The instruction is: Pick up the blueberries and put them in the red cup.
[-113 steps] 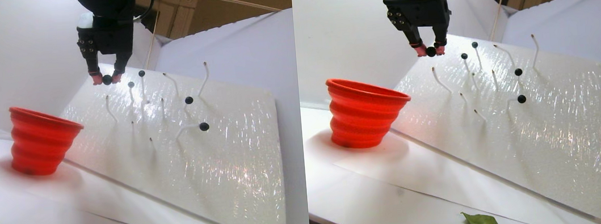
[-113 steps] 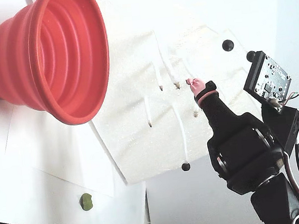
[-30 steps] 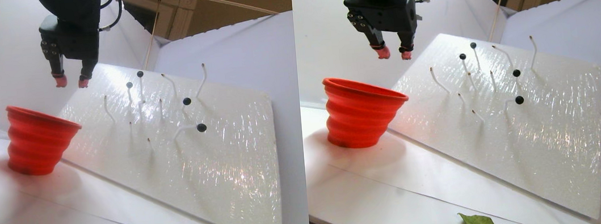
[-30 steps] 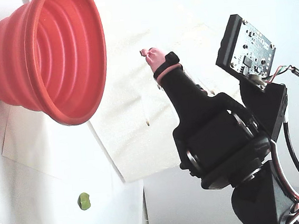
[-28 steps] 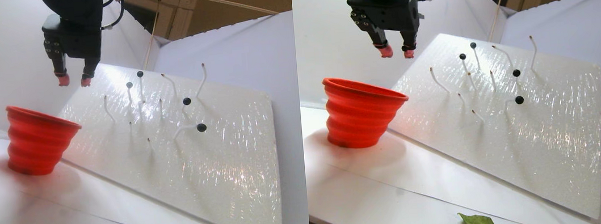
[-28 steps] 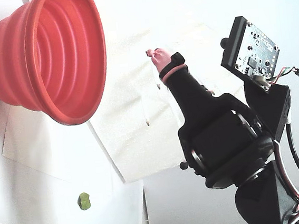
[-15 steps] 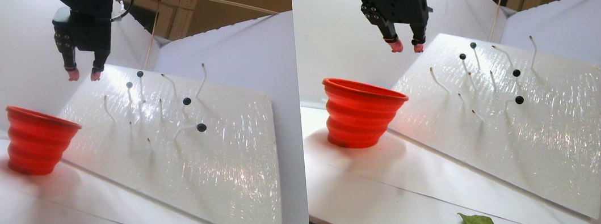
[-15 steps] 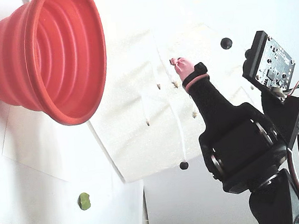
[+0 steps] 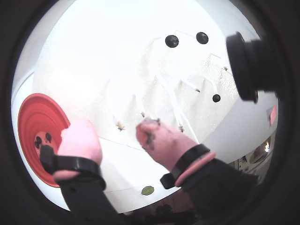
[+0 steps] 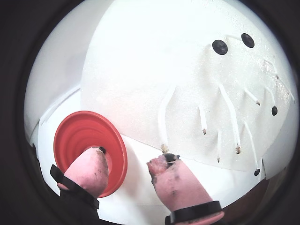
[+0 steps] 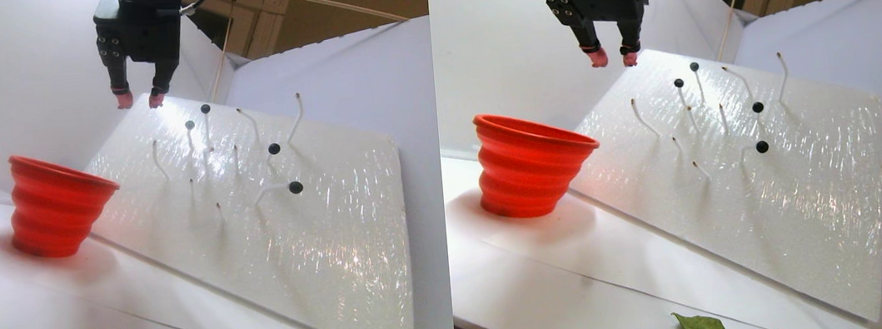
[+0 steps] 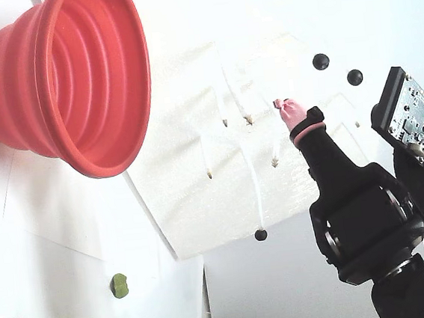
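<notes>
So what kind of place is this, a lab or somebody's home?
Probably a home-made test setup rather than a formal lab: a white board with blueberries stuck on thin stems, a red cup beside it, white paper walls, and the robot's hand open above.

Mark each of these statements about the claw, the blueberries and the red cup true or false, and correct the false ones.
1. The claw is open and holds nothing. True.
2. The red cup lies tipped on its side on the table. False: in the stereo pair view it stands upright, mouth up.
3. Four blueberries still sit on stems on the white board. True.
4. The red cup is empty. False: a wrist view shows dark berries at its bottom.
5. The claw is down inside the cup. False: it hangs high above the board's upper edge, off to the cup's right in the stereo pair view.
</notes>
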